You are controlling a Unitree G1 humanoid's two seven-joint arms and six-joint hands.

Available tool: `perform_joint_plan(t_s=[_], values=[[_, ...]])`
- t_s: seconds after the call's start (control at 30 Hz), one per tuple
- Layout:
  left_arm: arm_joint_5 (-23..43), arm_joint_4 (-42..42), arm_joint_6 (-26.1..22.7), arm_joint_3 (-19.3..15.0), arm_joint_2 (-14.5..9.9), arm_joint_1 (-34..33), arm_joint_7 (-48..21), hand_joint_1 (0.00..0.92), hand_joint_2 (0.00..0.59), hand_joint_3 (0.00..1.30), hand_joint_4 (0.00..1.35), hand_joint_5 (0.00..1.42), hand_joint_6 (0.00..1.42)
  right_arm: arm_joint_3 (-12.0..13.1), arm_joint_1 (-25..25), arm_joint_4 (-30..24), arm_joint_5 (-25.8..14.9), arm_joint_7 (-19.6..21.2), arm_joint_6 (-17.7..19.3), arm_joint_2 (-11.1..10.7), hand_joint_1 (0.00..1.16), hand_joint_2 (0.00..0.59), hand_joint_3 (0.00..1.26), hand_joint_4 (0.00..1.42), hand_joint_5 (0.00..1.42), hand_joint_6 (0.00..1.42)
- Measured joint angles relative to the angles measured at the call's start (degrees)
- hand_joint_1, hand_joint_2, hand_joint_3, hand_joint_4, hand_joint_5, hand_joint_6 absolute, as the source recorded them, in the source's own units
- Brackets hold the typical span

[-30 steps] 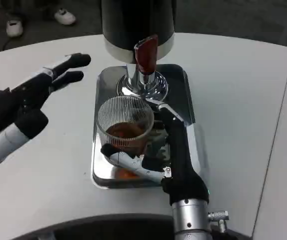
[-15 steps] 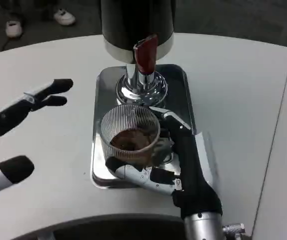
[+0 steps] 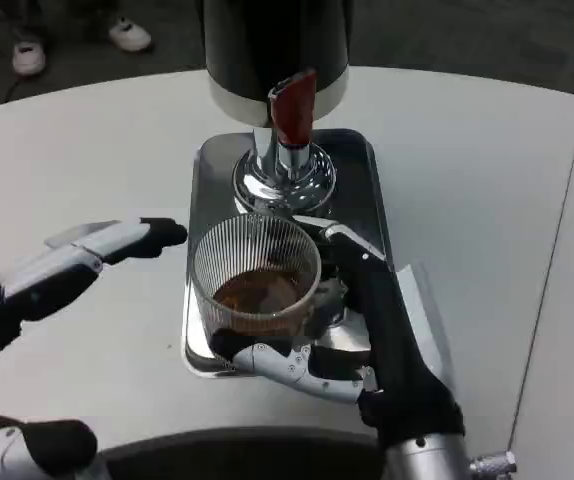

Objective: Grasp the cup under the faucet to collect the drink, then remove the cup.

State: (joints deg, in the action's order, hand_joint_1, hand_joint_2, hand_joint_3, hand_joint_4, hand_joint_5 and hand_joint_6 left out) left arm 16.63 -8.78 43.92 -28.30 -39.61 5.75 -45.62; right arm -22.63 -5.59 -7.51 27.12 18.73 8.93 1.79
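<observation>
The right hand (image 3: 342,330) was wrapped around the ribbed cup (image 3: 255,285), part full of brown drink, over the steel tray (image 3: 359,175) just before the faucet (image 3: 285,160). The left hand (image 3: 77,265), fingers spread, hovered beside it above the worktop (image 3: 477,170).

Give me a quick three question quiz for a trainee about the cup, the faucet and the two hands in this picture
1. True or false: the right hand holds the ribbed glass cup.
2. What does the cup contain? A) nothing B) brown drink C) ice cubes
3. Fill in: the left hand is ____, its fingers reaching toward the cup over the white table.

Key
1. True; its fingers wrap the cup over the metal tray.
2. B; the cup sits just in front of the faucet with the red lever.
3. Open, holding nothing.
</observation>
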Motion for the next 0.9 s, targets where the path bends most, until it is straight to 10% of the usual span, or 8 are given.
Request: perform_joint_plan(t_s=[0.9], values=[[-5.13, -5.88, 17.67, -0.74, -2.25, 14.11, 1.12, 0.0, 0.125, 0.0, 0.0, 0.0, 0.0, 8.06, 19.96, -29.32, -2.95, -18.3, -4.58, -7.13, 0.89, 0.128, 0.79, 0.83, 1.03, 1.0]])
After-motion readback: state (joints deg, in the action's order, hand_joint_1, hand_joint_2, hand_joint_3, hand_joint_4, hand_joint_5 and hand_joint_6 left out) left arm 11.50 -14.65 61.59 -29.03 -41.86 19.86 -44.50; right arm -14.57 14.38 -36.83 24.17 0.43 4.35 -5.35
